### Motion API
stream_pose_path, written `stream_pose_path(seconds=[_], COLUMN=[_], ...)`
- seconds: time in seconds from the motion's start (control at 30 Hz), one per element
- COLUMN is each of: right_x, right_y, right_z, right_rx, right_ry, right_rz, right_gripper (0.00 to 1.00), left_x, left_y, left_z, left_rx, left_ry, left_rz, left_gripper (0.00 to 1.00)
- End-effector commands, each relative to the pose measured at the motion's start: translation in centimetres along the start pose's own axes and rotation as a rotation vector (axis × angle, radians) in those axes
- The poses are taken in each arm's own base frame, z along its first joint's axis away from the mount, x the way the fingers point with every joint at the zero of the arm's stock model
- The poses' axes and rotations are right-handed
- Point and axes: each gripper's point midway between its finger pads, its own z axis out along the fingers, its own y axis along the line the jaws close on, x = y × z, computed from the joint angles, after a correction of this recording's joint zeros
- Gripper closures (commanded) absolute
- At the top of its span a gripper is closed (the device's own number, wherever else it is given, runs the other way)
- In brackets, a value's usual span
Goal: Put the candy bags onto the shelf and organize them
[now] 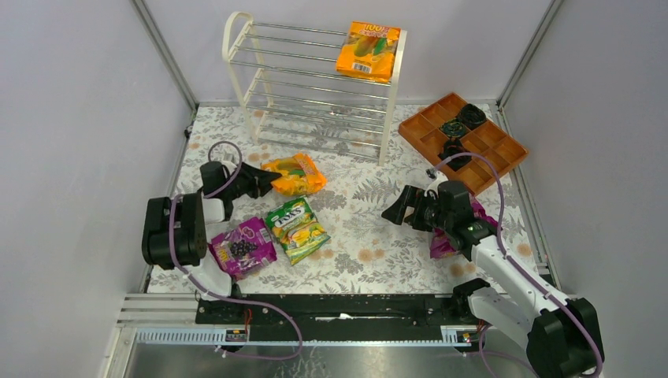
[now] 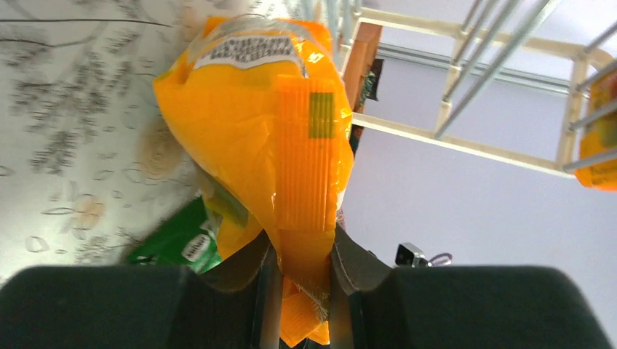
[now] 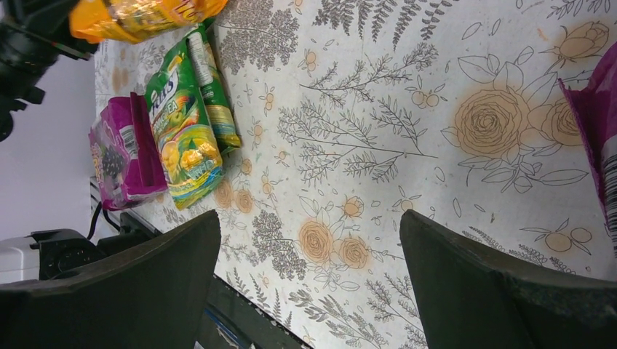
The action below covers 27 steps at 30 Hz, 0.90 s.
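Plainly, the left pincer [image 2: 302, 254] is nipped narrow on the ribbed, crimped seal of a glossy orange candy bag [image 2: 247, 131]. That flat, stiff edge probably gives surer purchase than the puffy, slick body. The bag sits low over the flowered table [image 1: 370, 236], just before the chrome-rod shelf [image 1: 315, 79]. The right pincer [image 3: 309, 269] hangs wide and empty beside a purple bag [image 3: 596, 131], likely keeping clear.

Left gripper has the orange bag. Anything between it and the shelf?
Nothing visible. Only tablecloth lies between the orange bag in the left gripper and the shelf front. A second orange bag sits on the top tier's right end.
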Motion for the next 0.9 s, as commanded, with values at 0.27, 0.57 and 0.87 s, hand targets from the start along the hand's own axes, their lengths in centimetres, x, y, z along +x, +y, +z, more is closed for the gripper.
stream_pose_path(seconds=[0.27, 0.57, 0.87], right_x=[-0.8, -1.5, -2.3], right_y=[0.8, 1.2, 1.8], right_z=[0.0, 0.0, -0.4], right_rx=[0.007, 0.004, -0.001], right_ry=[0.029, 0.022, 0.004], right_rz=[-0.042, -0.06, -0.074], right_gripper=[0.0, 0.0, 0.0], left_x=[1.9, 4.0, 4.9], left_y=[-13.9, -28.6, -42.7], left_z=[-5.5, -11.9, -18.0], left_rx=[0.224, 0.456, 0.87], left_ry=[-0.07, -0.16, -0.34], left_rz=[0.252, 0.427, 0.486], left_gripper=[1.0, 1.0, 1.0])
